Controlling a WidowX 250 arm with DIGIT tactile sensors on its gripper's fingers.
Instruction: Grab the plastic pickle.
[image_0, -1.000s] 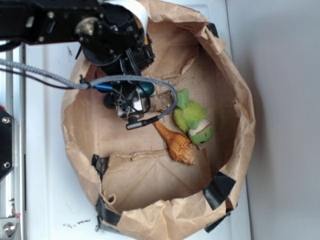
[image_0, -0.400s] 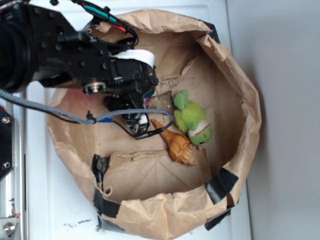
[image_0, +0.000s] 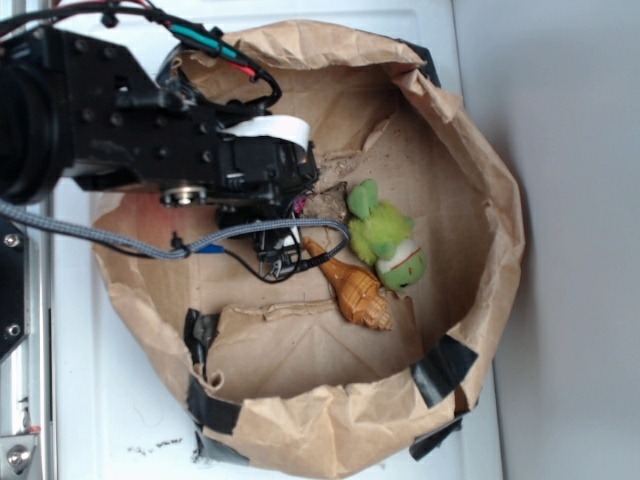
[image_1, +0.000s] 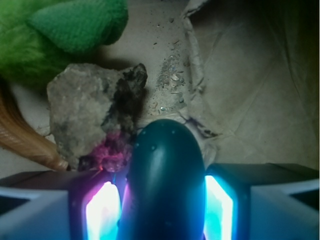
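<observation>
The plastic pickle (image_1: 167, 170) is a glossy dark green oblong that fills the gap between my two glowing pads in the wrist view. My gripper (image_1: 162, 182) is shut on it, a pad pressed to each side, and its rounded end sticks out ahead of the fingers. Seen from the exterior camera, the black arm (image_0: 150, 130) reaches into the paper bag and covers the pickle and the fingers.
A grey-brown rock (image_1: 85, 120) lies just ahead-left of the pickle. Beyond it sit the fuzzy lime-green plush (image_0: 385, 240) and an orange shell (image_0: 352, 288). The crumpled brown bag wall (image_0: 490, 200) rings everything. A grey cable (image_0: 100, 235) hangs across the bag's left side.
The arm has come down into the bag over the pickle, which showed beside the gripper a second ago and is now covered by the arm. Plush and shell have not moved.
</observation>
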